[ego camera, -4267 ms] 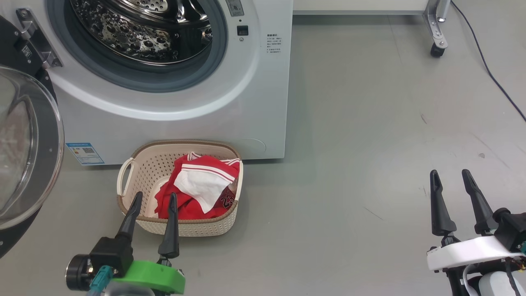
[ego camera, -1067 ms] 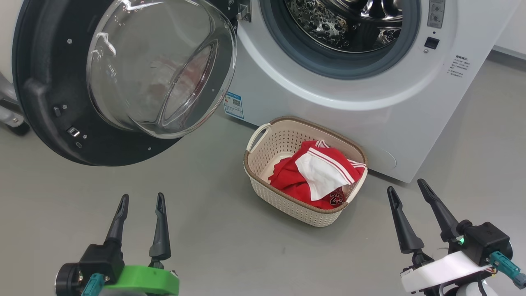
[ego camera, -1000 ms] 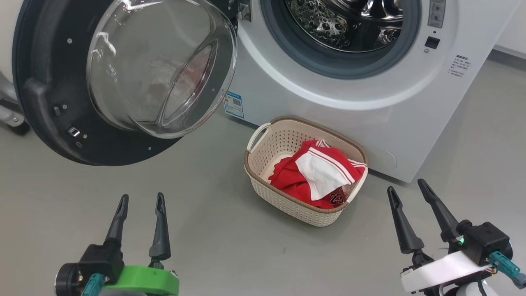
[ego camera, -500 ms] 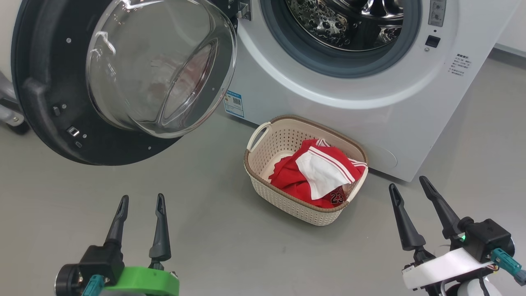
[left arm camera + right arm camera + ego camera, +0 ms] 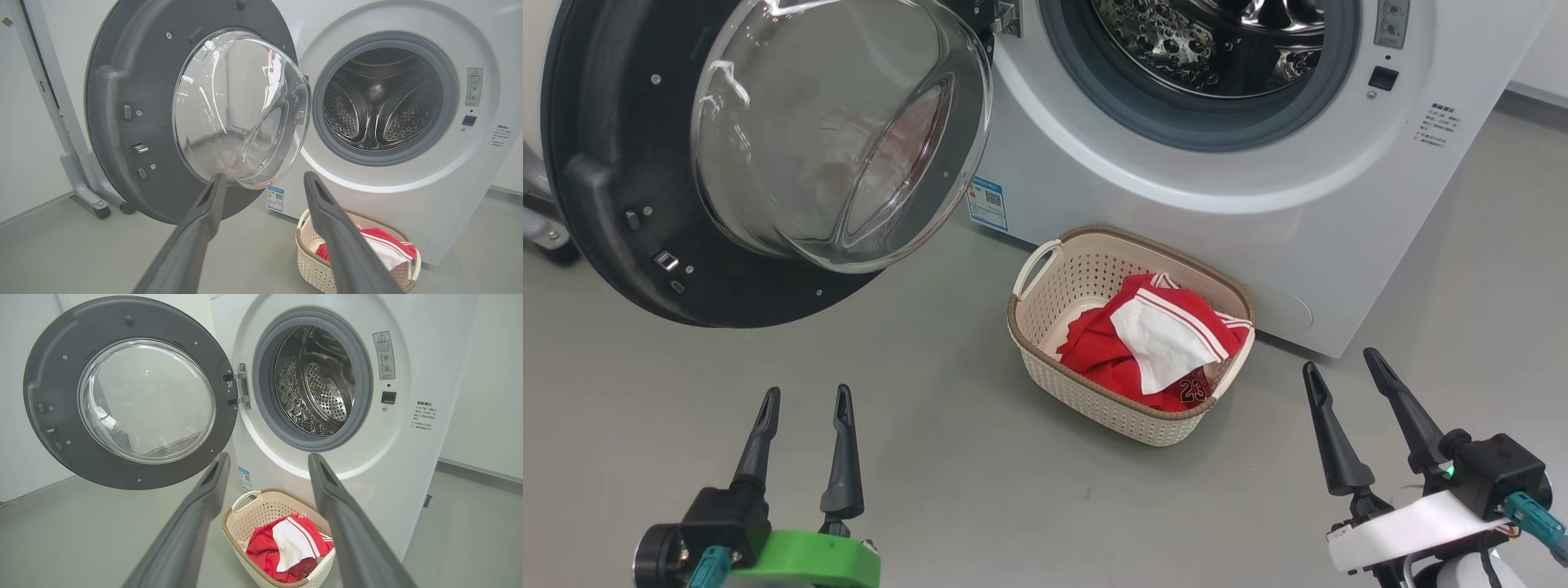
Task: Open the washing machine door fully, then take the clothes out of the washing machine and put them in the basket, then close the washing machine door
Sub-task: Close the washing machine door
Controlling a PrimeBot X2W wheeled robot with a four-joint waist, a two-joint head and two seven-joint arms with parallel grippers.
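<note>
Clothes (image 5: 1152, 347) are in the basket (image 5: 1094, 402); the left gripper (image 5: 805, 393) and right gripper (image 5: 1339, 361), both spread and empty, must next push the washing machine door (image 5: 613, 204) shut.

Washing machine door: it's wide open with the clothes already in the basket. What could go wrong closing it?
1. The washing machine door hangs swung far left; the open left gripper could slip off its bulging glass and leave it unlatched.
2. The basket sits against the washing machine, below its opening, so a sweeping arm might knock it.
</note>
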